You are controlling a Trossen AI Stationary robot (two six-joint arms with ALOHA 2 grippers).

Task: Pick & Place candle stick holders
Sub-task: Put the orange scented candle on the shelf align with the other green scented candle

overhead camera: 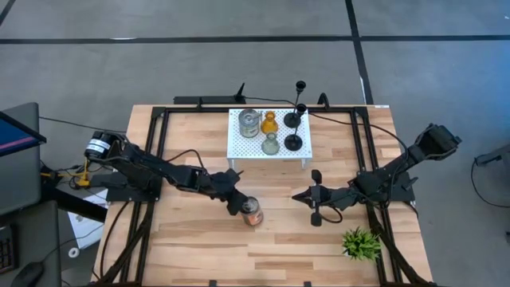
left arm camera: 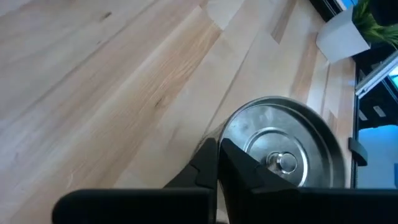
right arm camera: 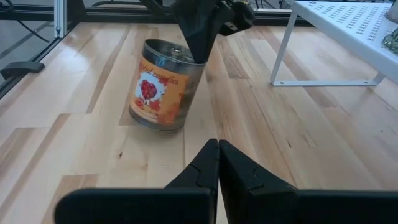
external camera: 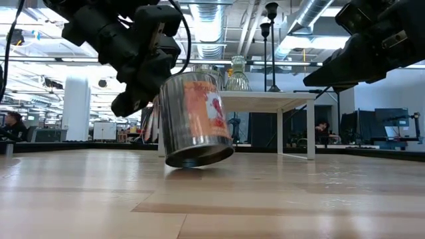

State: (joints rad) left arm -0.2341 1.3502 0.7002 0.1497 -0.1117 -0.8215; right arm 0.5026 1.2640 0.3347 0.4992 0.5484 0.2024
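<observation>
A silvery jar-like holder with an orange label (overhead camera: 253,212) is tilted on the wooden table near its middle; it also shows in the low view (external camera: 192,119) and the right wrist view (right arm camera: 161,87). My left gripper (overhead camera: 237,199) is shut on it. My right gripper (overhead camera: 299,195) is shut and empty, to the jar's right. On the white perforated stand (overhead camera: 239,147) stand the other silvery jar (overhead camera: 249,122), the amber glass holder (overhead camera: 269,123), the grey-green one (overhead camera: 271,144) and two black thin-stemmed ones (overhead camera: 293,119) (overhead camera: 294,143). My left gripper holds the jar by its top rim (left arm camera: 227,127), on the side toward the table's left, one finger inside the jar and one outside. The fingers come slanting down from the left. The jar leans toward the gripper (right arm camera: 199,31), its bottom edge (external camera: 182,162) at the table.
The stand's legs (right arm camera: 280,50) are on the table at the far middle. A spiky green plant (overhead camera: 361,243) sits near the right front corner. Black frame rails run along the table's left and right sides. Bare wood lies in front of the jar.
</observation>
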